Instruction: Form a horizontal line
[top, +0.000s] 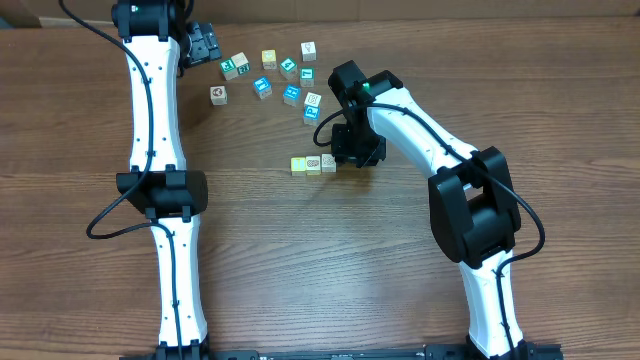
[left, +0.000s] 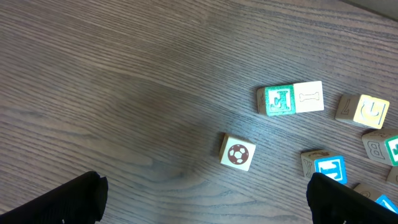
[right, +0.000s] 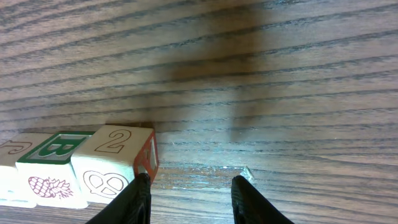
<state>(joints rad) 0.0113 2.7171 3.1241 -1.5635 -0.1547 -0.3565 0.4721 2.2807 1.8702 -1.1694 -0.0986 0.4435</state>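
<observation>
Overhead view
- Row of blocks (top: 313, 164): in the middle of the frame. One yellow-green block sits at the left end, with two pale ones touching after it. A fourth may hide under the arm; I cannot tell.
- Right gripper (top: 352, 150): just beside the right end of the row.
- Left gripper (top: 205, 45): upper left of the frame, well apart from the row.
- Loose blocks (top: 275, 75): scattered at the upper middle, some with blue faces.
- Table (top: 300, 270): brown wood with long lines in it.
- Room: only a pale strip along the top edge shows.

Left wrist view
- Left gripper (left: 205, 199): its fingers stand wide at the two lower corners, with nothing between them.
- Ball block (left: 237, 154): alone on bare wood, near the middle.

Right wrist view
- Right gripper (right: 193, 199): its fingers are part way apart, with only bare table between them. It holds nothing.
- Number block (right: 115, 155): lower left, at the end of the row. One finger (right: 134, 199) is right against its red side.
- Letter block (right: 56, 149): touches the number block on the left.
- Step: I think the end block is set in place.
- Next move: the gripper should lift straight up and not bump the row.
</observation>
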